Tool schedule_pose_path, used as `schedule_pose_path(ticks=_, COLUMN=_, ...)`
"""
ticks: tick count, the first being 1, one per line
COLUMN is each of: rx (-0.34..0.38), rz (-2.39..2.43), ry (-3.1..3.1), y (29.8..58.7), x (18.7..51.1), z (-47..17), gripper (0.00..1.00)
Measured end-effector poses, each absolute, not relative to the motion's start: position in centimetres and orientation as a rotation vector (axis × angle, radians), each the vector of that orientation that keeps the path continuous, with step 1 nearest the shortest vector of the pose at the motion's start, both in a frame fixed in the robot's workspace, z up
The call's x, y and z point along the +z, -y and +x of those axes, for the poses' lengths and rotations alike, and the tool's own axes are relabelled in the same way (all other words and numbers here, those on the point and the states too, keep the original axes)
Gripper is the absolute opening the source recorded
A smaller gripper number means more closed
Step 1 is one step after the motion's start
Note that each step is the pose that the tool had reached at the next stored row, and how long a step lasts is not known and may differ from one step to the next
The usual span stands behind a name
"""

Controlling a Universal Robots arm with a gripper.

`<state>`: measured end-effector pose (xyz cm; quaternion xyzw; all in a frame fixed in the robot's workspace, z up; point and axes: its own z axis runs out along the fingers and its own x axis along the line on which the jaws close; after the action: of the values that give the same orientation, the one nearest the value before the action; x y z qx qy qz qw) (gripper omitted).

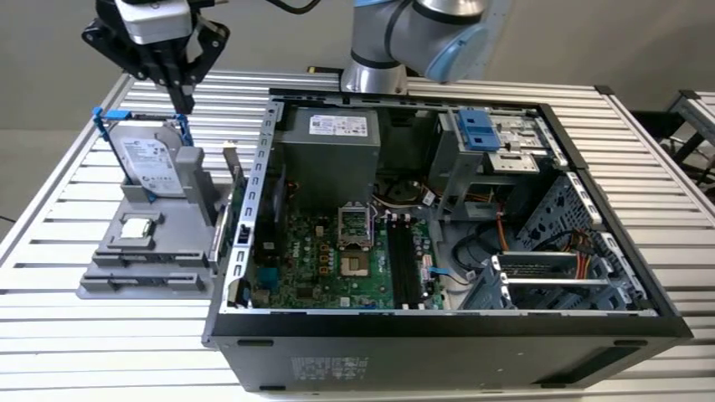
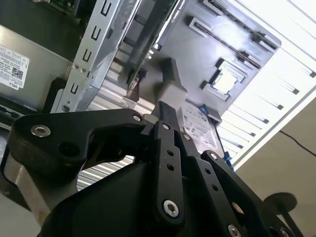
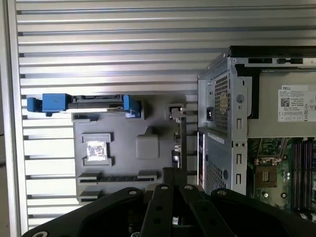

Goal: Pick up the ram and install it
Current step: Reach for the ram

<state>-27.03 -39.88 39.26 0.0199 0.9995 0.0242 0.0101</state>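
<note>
Currently jaws pressed together, empty, above gray holder; ram stands on edge in long slots at holder end farthest from hard drive. Risk: descending unopened, jaws hit parts in holder; case wall close, may snag.

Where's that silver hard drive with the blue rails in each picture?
Exterior view: the hard drive stands on edge in the grey holder, to the exterior view's left of the computer case.
First wrist view: seen edge-on, a blue rail at each end.
Second wrist view: its label face, against the holder.
Shared landmark: the grey holder.
</note>
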Motion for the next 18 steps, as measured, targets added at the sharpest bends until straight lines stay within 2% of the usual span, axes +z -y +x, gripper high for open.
schedule_pose_path(ticks=18, rx=0.076, rz=0.058, ry=-3.120, y=39.9, x=39.2, z=-30.9, gripper=0.00)
